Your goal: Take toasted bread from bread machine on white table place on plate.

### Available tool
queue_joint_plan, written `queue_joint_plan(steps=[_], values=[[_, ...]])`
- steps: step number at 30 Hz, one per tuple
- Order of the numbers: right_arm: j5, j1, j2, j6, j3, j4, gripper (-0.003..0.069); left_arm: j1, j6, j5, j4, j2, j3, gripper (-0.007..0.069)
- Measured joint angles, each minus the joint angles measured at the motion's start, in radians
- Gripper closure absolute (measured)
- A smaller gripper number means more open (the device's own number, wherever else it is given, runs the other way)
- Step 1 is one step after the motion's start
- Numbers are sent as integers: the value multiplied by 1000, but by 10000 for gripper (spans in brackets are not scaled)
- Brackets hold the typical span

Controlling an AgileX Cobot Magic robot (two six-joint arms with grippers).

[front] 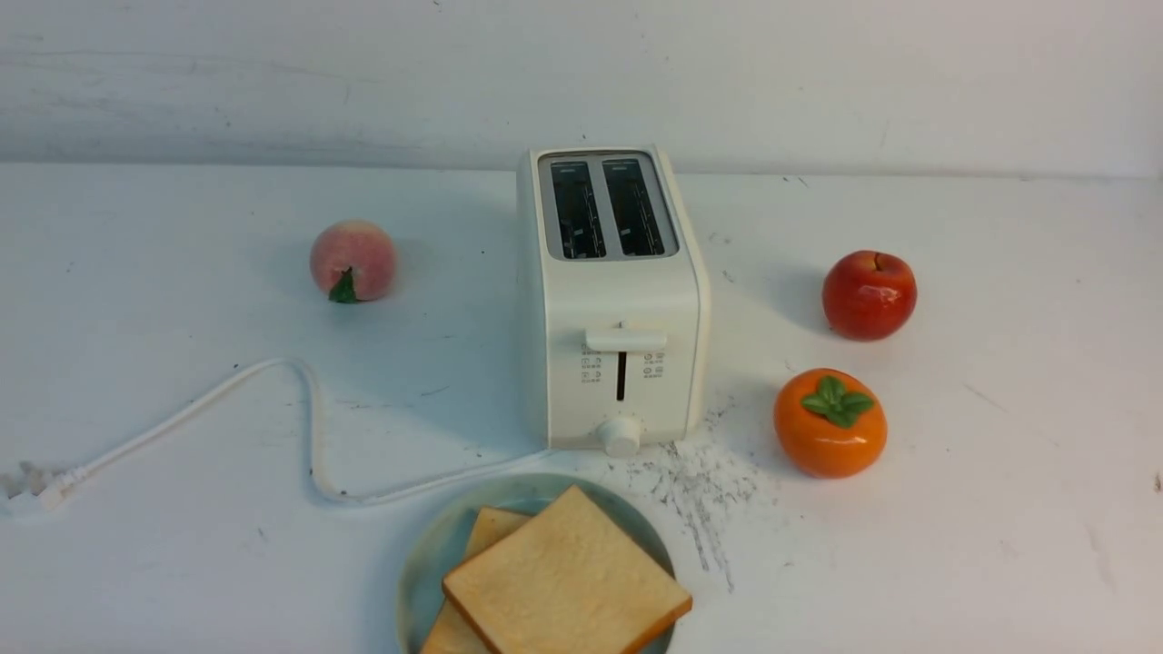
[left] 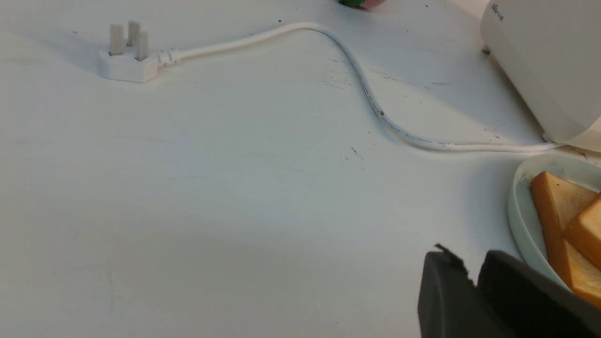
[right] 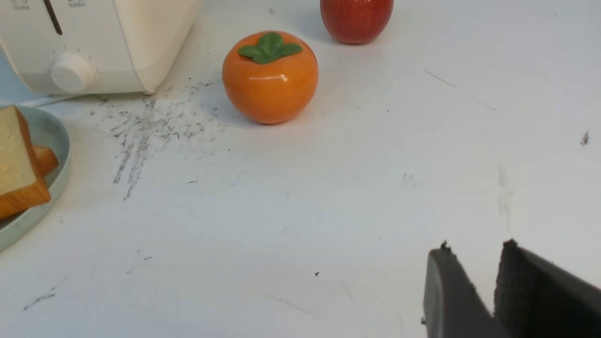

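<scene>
Two slices of toasted bread lie stacked on the plate (front: 427, 554) at the white table's (front: 182, 563) near edge: the upper slice (front: 568, 586) covers most of the lower one (front: 491, 531). Just behind stands the bread machine (front: 613, 300), both its slots dark and empty, its lever up. My left gripper (left: 465, 253) hovers over bare table beside the plate (left: 521, 206), fingers slightly apart and holding nothing. Over bare table to the right of the plate (right: 61, 155), my right gripper (right: 476, 246) is open and empty. Neither gripper shows in the front view.
The toaster's white cord (front: 309, 427) loops across the left of the table to a plug (left: 127, 61). A peach (front: 352, 261) sits back left. A red apple (front: 869, 295) and an orange persimmon (front: 830, 422) stand right of the toaster. Dark scuffs (front: 700, 490) mark the table.
</scene>
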Motion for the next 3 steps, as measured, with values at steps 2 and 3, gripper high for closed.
queue_joint_plan(steps=[2,3], values=[[0,0,0,0,0,0,487,0,0,0,0,0,0,522],[0,0,0,0,0,0,484,0,0,0,0,0,0,518]])
